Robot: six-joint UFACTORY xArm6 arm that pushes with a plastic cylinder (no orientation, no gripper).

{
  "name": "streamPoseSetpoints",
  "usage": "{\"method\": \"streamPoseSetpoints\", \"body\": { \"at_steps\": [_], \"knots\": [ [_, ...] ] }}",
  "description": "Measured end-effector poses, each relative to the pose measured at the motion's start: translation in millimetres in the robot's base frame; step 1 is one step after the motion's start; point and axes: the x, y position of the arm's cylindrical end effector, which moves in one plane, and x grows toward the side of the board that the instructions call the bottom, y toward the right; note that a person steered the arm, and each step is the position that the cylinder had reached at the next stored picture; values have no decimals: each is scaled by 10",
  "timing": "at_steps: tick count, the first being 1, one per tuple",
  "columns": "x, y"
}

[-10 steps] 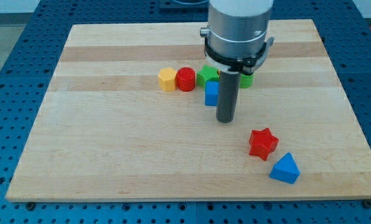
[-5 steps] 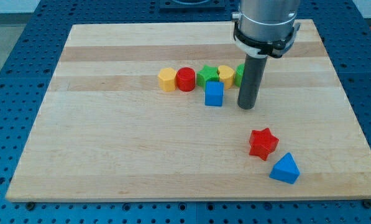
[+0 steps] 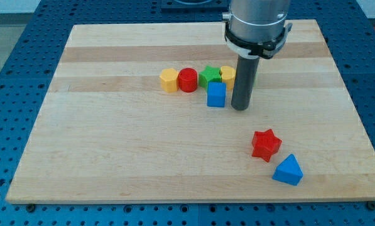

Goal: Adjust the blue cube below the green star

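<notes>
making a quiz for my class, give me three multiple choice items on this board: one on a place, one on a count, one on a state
1. Where is my tip?
A. on the view's right of the blue cube
B. at the red star
C. at the view's left of the board

2. How many red blocks show?
A. one
B. two
C. three

3. The blue cube and the green star:
A. far apart
B. close together, cube just below
C. stacked

Answers: 1 A, the rod ends beside the cube; 2 B, red star and red cylinder; 3 B, the cube sits right under the star.
</notes>
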Motion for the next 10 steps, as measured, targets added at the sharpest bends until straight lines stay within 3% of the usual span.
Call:
{"method": "streamPoseSetpoints", "body": {
  "at_steps": [10],
  "knots": [
    [0, -186]
  ]
}}
